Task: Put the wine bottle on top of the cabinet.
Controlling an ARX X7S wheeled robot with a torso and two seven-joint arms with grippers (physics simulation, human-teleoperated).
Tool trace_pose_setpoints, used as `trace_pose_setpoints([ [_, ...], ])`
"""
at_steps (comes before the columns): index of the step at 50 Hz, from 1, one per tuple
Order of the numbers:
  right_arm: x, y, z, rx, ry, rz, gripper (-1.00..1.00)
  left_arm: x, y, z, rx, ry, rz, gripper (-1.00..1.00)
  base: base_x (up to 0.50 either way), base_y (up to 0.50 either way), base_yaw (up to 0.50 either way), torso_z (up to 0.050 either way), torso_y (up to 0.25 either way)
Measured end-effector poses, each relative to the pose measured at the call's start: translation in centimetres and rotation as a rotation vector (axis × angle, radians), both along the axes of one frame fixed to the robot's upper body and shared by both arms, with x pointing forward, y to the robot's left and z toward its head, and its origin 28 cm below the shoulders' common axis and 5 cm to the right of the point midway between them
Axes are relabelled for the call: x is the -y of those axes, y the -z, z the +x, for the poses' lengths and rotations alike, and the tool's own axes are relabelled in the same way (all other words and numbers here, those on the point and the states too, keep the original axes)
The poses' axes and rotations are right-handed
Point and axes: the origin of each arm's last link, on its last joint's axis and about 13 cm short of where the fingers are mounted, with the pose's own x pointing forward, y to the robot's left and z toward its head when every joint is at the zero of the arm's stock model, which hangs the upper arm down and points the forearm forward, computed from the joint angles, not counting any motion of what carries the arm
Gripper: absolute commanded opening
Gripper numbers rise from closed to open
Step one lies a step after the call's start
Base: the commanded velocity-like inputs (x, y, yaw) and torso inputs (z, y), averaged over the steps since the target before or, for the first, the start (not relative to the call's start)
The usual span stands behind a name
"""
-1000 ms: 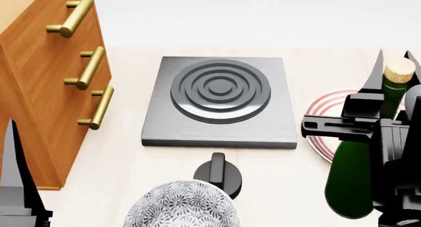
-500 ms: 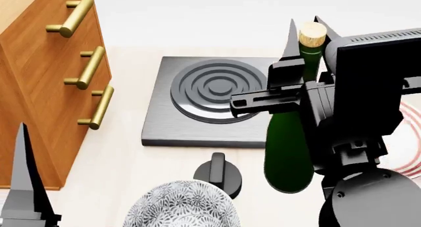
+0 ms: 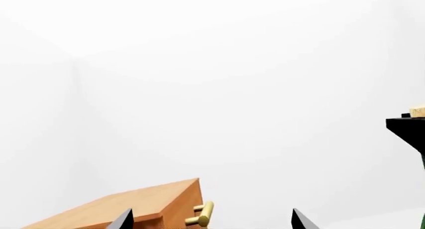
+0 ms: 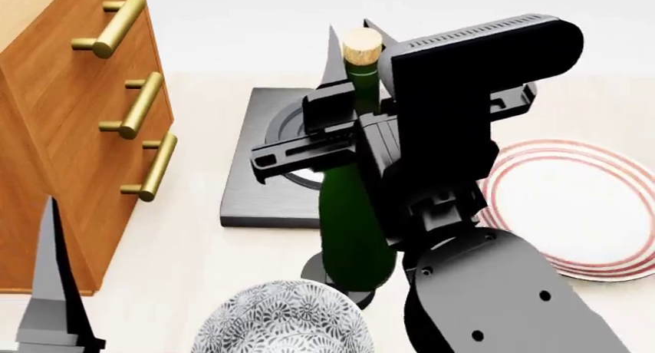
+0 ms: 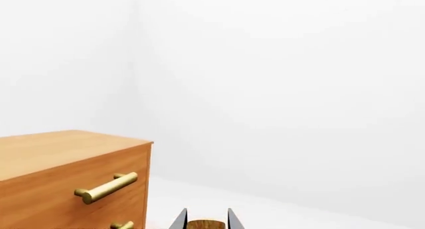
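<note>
Nearest the robot, at the bottom of the head view, sits a patterned bowl (image 4: pixel 281 321), with a black knob (image 4: pixel 343 285) just behind it. At the lower left a dark finger (image 4: pixel 54 288) of the left gripper (image 3: pixel 211 220) points upward; in the left wrist view its 2 tips stand well apart with nothing between them. Beyond the bowl, the right gripper (image 4: pixel 350 46) is clamped on the neck of the wine bottle (image 4: pixel 353 215), which hangs upright, cork on top, above the counter (image 4: pixel 195 249), in front of the near right part of the dark stove plate (image 4: pixel 251 192). To the right lies a white plate with red rings (image 4: pixel 573 207). Along the left edge stands the cabinet (image 4: pixel 51 138), its 3 brass handles (image 4: pixel 140 105) facing the stove plate. The bottle is well apart from the cabinet and not on its top. In the right wrist view the cork shows between the 2 fingertips, with the cabinet farther off.
</note>
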Motion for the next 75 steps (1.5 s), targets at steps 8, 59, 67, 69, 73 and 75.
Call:
trace_pose_setpoints([
  [8, -0.8, 0.4, 0.3, -0.004, -0.028, 0.007, -1.0, 0.1, 0.0, 0.0, -0.006, 0.005, 0.005, 1.0, 0.0, 0.0, 0.0, 0.0, 0.0],
  [59, -1.1, -0.1, 0.1, 0.002, -0.059, 0.08, -1.0, 6.5, 0.1, 3.7, -0.203, 0.557, 0.214, 1.0, 0.0, 0.0, 0.0, 0.0, 0.001],
  [67, -1.2, -0.4, -0.1, 0.016, -0.065, 0.08, -1.0, 7.1, -0.1, 5.6, -0.228, 0.561, 0.229, 1.0, 0.0, 0.0, 0.0, 0.0, 0.001],
  [69, -1.2, -0.5, -0.1, 0.019, -0.066, 0.08, -1.0, 7.3, -0.1, 6.0, -0.235, 0.562, 0.23, 1.0, 0.0, 0.0, 0.0, 0.0, 0.0],
  [73, -1.3, -0.5, -0.2, 0.024, -0.07, 0.081, -1.0, 7.5, 0.0, 6.8, -0.249, 0.563, 0.228, 1.0, 0.0, 0.0, 0.0, 0.0, 0.0],
  [75, -1.3, -0.6, -0.2, 0.027, -0.073, 0.081, -1.0, 7.6, 0.0, 7.2, -0.255, 0.562, 0.227, 1.0, 0.0, 0.0, 0.0, 0.0, 0.0],
])
